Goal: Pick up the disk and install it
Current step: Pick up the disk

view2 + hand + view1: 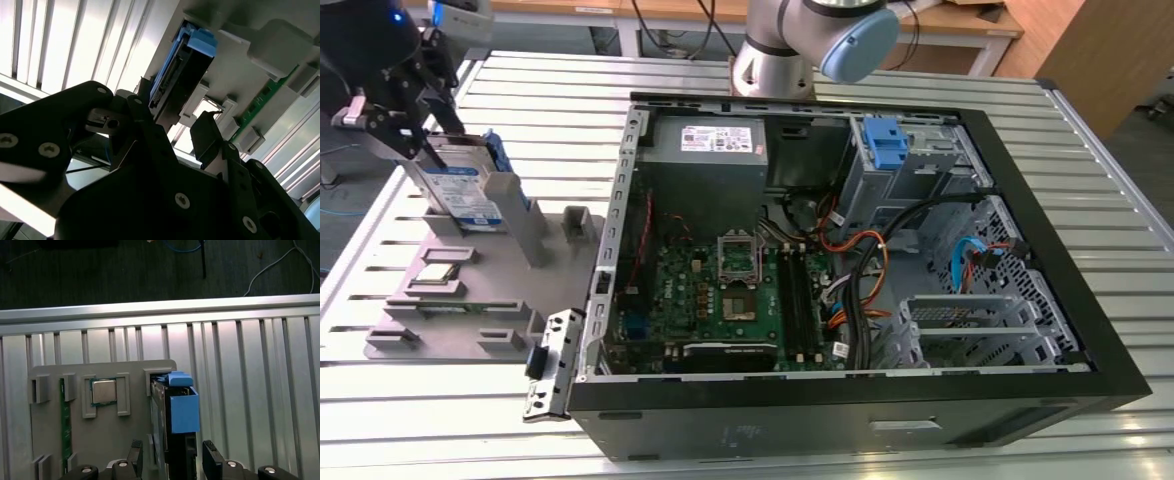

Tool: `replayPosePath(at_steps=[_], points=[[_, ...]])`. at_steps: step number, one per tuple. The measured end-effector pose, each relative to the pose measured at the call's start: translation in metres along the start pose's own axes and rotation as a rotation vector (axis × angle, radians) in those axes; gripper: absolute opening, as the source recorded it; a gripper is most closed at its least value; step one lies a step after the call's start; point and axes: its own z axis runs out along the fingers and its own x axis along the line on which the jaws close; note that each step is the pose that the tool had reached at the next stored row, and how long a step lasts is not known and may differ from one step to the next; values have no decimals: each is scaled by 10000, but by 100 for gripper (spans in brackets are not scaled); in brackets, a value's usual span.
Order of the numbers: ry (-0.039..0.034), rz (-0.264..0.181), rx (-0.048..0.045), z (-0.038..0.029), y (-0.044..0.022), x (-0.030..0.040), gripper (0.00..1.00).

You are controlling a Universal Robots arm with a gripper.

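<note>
The disk [467,190], a silver drive with a blue-and-white label and blue side rails, stands on edge in a slot of the grey fixture tray [447,320] at the exterior view's left. My gripper [438,140] hangs over its upper end. In both wrist views the black fingers [212,460] straddle the disk [175,415], one on each flat side, with a thin gap showing. In the second wrist view the gripper [172,122] is open around the end of the disk [175,75].
An open black computer case [1067,240] lies at centre and right, with a grey power supply [714,140], a motherboard [734,300], cables and a blue bracket [887,140] in the drive bay. On the fixture lie a processor chip [104,391] and a green memory stick [64,425]. The arm's base [781,50] stands behind the case.
</note>
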Motion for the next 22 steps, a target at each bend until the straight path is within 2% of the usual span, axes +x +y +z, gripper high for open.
replayPosePath(at_steps=[10,22], points=[[6,-1,1,90,-2,10,59],[8,0,0,97,-1,5,59]])
